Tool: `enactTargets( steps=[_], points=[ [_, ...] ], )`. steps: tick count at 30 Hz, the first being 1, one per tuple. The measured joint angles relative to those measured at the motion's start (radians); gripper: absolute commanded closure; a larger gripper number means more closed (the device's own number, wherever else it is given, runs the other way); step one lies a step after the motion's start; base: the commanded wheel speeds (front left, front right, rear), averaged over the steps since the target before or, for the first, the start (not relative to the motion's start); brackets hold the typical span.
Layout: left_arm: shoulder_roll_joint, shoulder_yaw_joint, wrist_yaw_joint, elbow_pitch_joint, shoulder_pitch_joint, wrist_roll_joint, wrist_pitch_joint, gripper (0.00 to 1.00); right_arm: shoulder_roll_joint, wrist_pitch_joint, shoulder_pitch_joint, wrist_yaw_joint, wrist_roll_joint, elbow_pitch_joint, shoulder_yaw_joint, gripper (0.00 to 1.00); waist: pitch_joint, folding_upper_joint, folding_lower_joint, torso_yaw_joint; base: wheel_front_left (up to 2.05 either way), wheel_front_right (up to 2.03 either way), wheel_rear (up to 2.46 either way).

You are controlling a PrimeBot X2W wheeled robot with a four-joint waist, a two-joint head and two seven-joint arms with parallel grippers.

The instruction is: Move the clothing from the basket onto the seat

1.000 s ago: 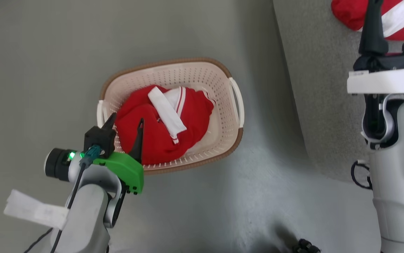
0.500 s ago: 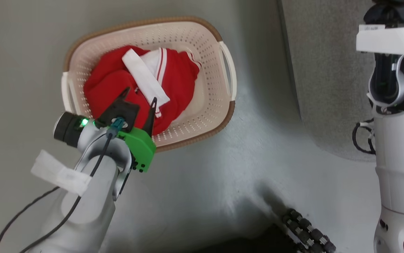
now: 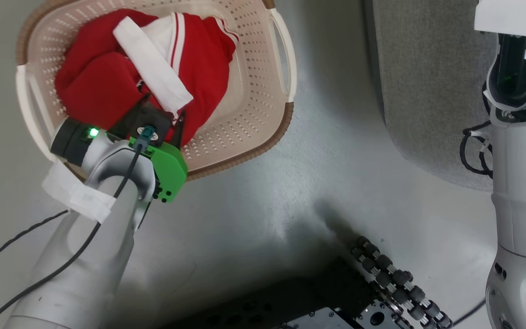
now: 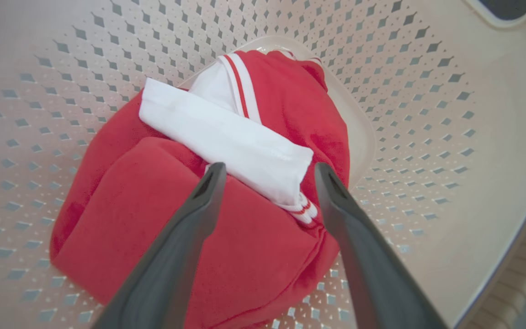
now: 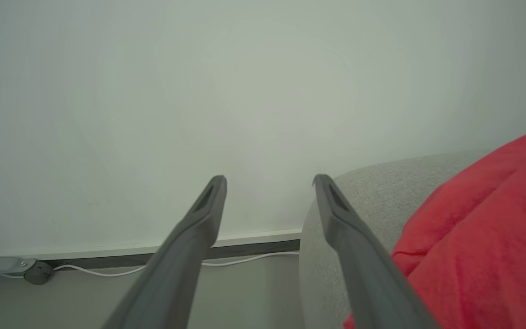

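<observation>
**Head view.** The basket [image 3: 253, 91] stands on the grey floor [image 3: 290, 192]. The clothing [image 3: 93, 87] lies inside the basket, heaped toward its left wall, with a white panel [image 3: 153, 73] laid slantwise across the top. The left gripper [image 3: 164, 107] reaches in over the basket's near rim and points down at the heap. The seat [image 3: 427, 82] stands to the right of the basket, with a strip of floor between them. The right arm's pale forearm [image 3: 523, 183] rises in front of the seat, well apart from the basket.

**Left wrist view.** Inside the basket, the left gripper's jaws stand open, one finger on either side of the white panel's striped end. The fingertips are close above the red fabric. Whether they touch it cannot be told. Nothing is gripped.

**Right wrist view.** The right gripper [image 5: 268, 180] has its jaws open and empty, and points toward a pale wall [image 5: 199, 91]. A second red garment [image 5: 482, 237] lies on the seat, outside the basket. A white cable [image 5: 107, 272] runs along the foot of the wall.
</observation>
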Motion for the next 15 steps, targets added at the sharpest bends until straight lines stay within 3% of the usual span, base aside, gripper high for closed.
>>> enactTargets(
  steps=[15],
  points=[
    [0.026,0.015,0.038,0.117,-0.059,0.037,-0.001,0.0,0.003,-0.001,-0.024,-0.012,0.017,0.036,0.013,0.0,0.078,0.0,-0.0001,-0.05,0.0,0.0,0.0]
  ],
)
